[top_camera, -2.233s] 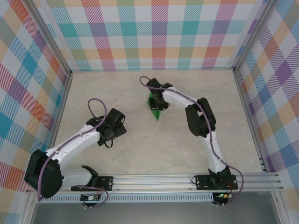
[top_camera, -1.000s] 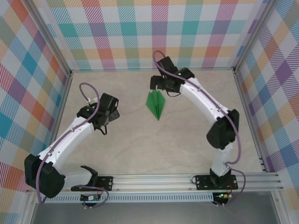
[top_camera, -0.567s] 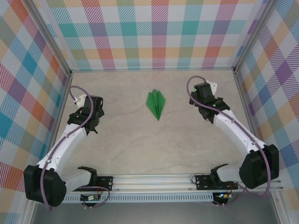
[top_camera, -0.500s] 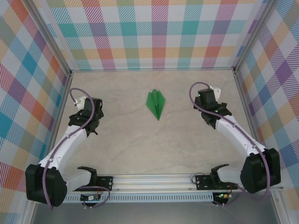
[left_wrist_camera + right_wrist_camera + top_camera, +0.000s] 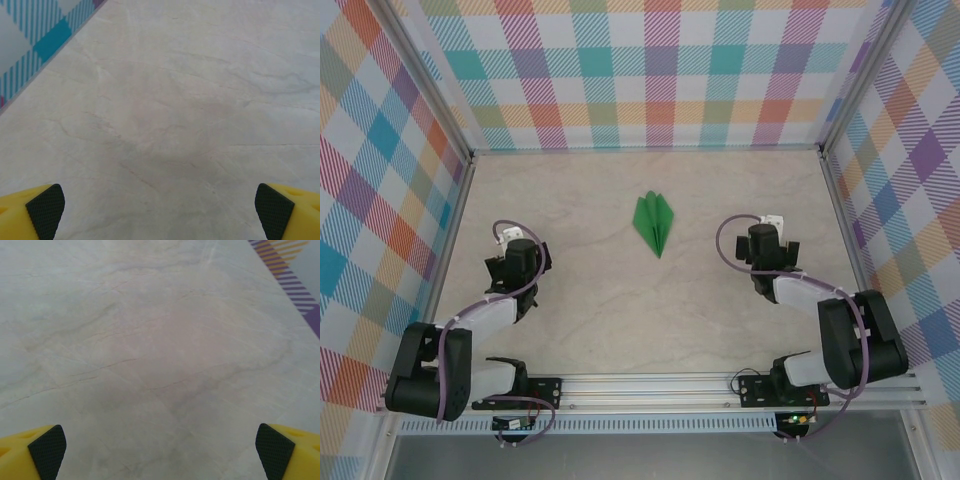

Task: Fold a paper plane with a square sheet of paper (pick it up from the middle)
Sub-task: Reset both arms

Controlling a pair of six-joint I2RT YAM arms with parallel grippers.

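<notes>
We see the paper plane (image 5: 655,222) lying near the worktop's (image 5: 600,310) middle, a little toward the far side, untouched; our left gripper (image 5: 160,212) and right gripper (image 5: 160,452) hover well apart from it, fingers spread wide.

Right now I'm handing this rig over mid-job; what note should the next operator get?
Left tool: open, empty, over bare table on the left side.
Right tool: open, empty, over bare table on the right side.
Paper plane: lying mid-table toward the far side, between the two arms, nose pointing toward the bases, touched by neither tool.
Done: the folding looks finished; the green sheet is a pointed dart.
Left: probably nothing beyond checking the creases.
</notes>
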